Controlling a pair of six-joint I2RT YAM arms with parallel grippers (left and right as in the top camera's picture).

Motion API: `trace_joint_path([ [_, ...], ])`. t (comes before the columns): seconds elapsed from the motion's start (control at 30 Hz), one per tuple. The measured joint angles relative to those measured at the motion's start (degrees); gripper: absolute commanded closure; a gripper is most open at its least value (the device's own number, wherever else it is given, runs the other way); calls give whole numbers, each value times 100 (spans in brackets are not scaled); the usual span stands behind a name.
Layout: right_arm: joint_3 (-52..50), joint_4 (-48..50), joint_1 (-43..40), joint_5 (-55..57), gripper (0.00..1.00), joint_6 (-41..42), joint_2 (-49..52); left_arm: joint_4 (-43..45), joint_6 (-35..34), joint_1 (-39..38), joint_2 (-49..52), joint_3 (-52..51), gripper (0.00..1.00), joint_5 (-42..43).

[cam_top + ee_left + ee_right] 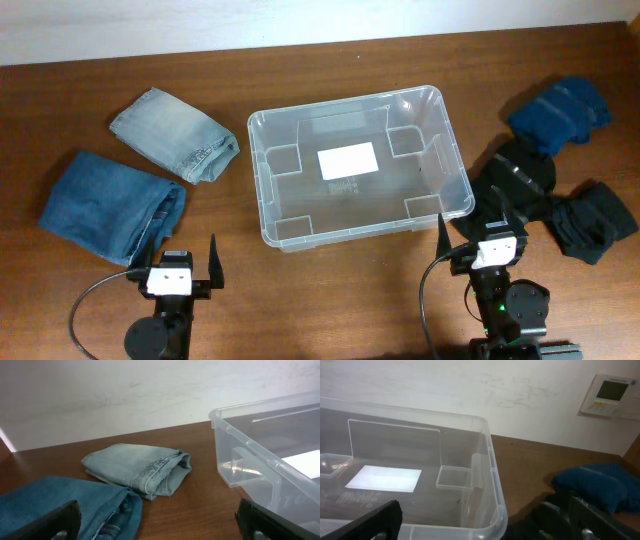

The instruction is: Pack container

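The clear plastic container [262,190] stands in the middle of the table, with only a white label [348,161] on its floor. It also shows in the left wrist view [260,455] and the right wrist view [490,475]. My left gripper [181,262] is open and holds nothing, near the front edge beside the folded mid-blue jeans [110,205]. My right gripper [483,238] is open and holds nothing, by the container's front right corner, next to a black garment [520,180].
Folded light-blue jeans [175,133] lie left of the container; they also show in the left wrist view [140,467]. At the right lie a dark blue garment [560,110] and another black garment [595,222]. A wall thermostat [610,395] shows behind.
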Motion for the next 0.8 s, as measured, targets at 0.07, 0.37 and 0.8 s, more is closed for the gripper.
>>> trace_joint_path([
  [0.07, 0, 0, 0, 0, 2, 2, 0, 0, 0, 0, 0, 0, 1, 2],
  [0.37, 0, 0, 0, 0, 2, 4, 0, 0, 0, 0, 0, 0, 1, 0],
  [0.8, 0, -17, 0, -24, 2, 756, 0, 11, -46, 0, 0, 0, 0, 2],
])
